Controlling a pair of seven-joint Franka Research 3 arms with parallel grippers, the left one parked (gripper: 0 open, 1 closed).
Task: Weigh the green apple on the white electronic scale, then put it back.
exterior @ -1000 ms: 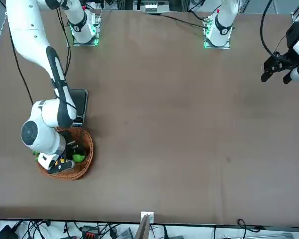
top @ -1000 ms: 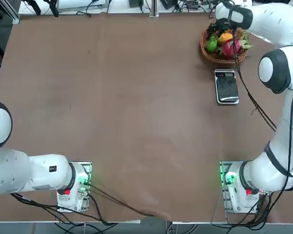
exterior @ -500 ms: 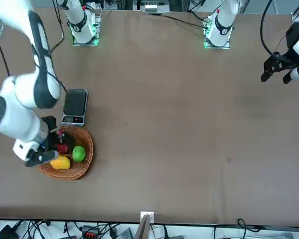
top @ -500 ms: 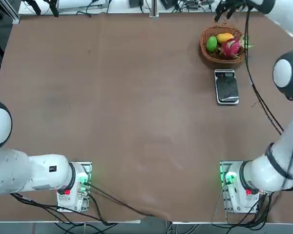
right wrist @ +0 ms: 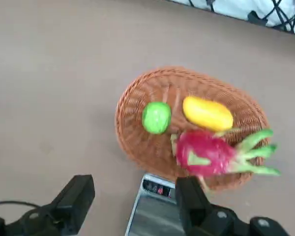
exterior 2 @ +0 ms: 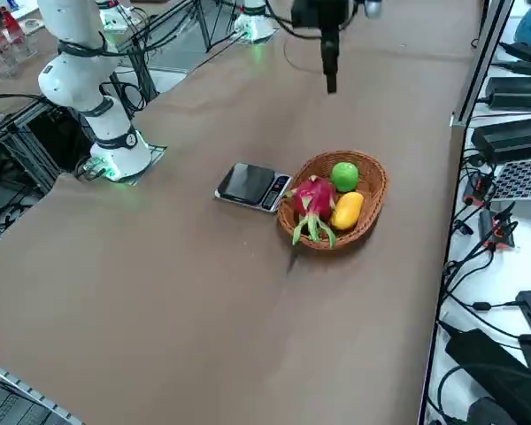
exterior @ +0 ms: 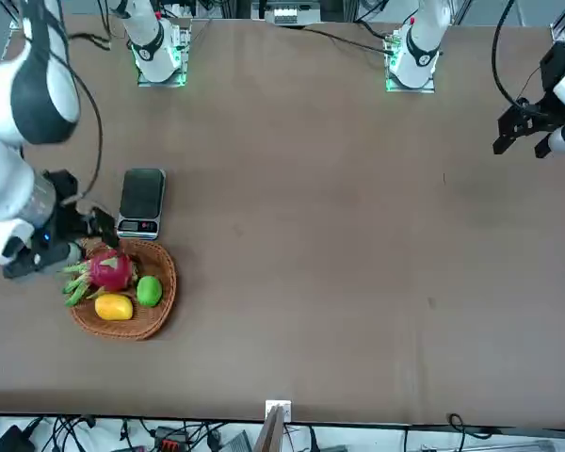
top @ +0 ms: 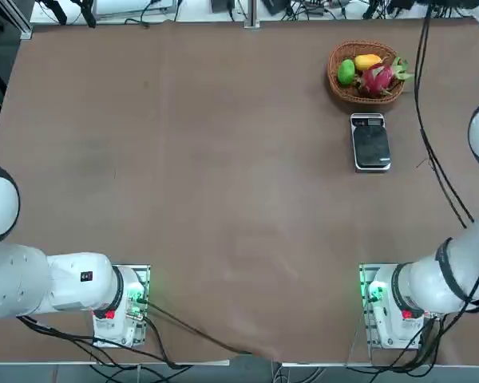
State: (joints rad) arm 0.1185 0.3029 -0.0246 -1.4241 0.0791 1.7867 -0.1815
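Fingers (right wrist: 77, 199) of the right gripper (right wrist: 135, 199) are standing wide apart, holding nothing, up above the table (top: 223, 191).

From where I'm standing, the green apple (right wrist: 156, 117) is sitting inside the round wicker basket (right wrist: 137, 147), sharing it with the yellow-orange fruit (right wrist: 207, 113) and the pink dragon fruit (right wrist: 206, 152); the white electronic scale (top: 370, 144) is lying flat just beside the basket, its dark platform bare.

bright-green smooth round apple (right wrist: 156, 117): plain green | yellow-orange oblong fruit (right wrist: 207, 113): plain | pink dragon fruit (exterior 2: 313, 197): magenta body, green leafy tips | reddish-brown round wicker basket (exterior: 158, 326): woven pattern | white-rimmed flat electronic scale (top: 370, 143): dark platform | brown tabletop (top: 223, 159): near-uniform
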